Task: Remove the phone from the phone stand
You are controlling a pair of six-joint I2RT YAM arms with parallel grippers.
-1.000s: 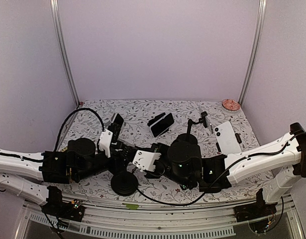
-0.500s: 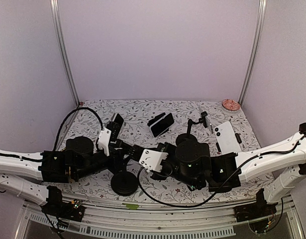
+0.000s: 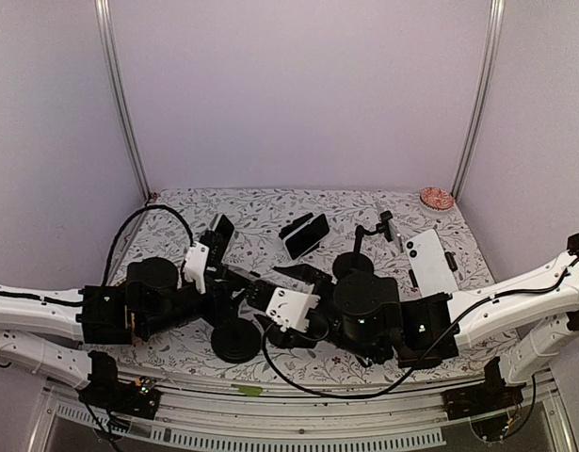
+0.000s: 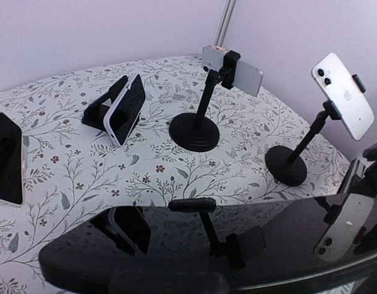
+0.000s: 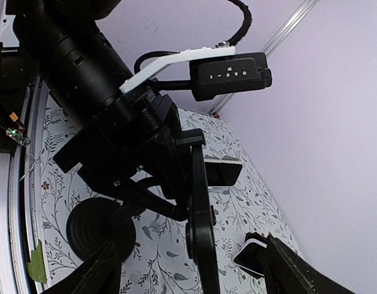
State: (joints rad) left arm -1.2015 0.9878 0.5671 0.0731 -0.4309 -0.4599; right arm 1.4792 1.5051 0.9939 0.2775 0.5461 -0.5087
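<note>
Other items on the worktop (image 4: 176, 168): a wedge holder (image 4: 121, 110) with a handset, two post stands carrying a grey handset (image 4: 237, 68) and a white handset (image 4: 344, 92), and a loose handset (image 4: 7, 156) lying flat. None blocks either arm.

The left end effector (image 3: 238, 281) pinches the phone stand (image 5: 99, 228) behind the phone. The right end effector (image 5: 197, 272) is spread wide, its fingers either side of the phone's edge and clear of it.

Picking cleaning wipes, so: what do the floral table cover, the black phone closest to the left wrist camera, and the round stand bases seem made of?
The floral table cover looks like matte printed cloth or vinyl, with no glare. The black phone has a glossy, probably glass face that mirrors the stands. The stand base is black satin plastic or coated metal; I cannot tell which.
</note>
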